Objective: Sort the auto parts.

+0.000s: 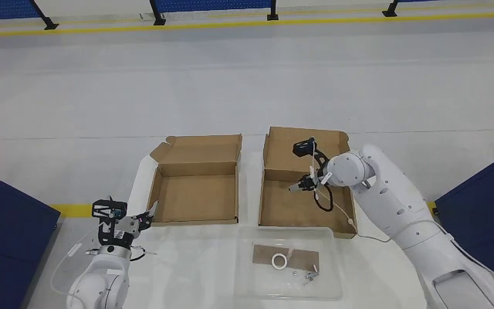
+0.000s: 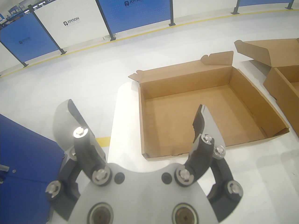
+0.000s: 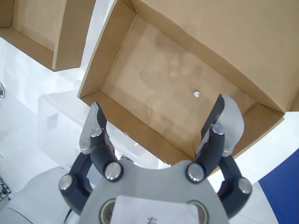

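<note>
Spread open and empty nearest the lens, the right gripper (image 3: 158,100) is best lifted straight clear of the box (image 1: 285,210) at centre right, its bolt (image 3: 196,93) left undisturbed, before the tray (image 1: 255,284) at lower centre is approached.

A small silver bolt (image 3: 196,93) lies on the floor of the right cardboard box (image 3: 149,54). A white ring (image 1: 279,262) rests in the clear tray (image 1: 255,284)

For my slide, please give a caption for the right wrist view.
Open right pincer above a brown cardboard box containing one small silver bolt.
</note>
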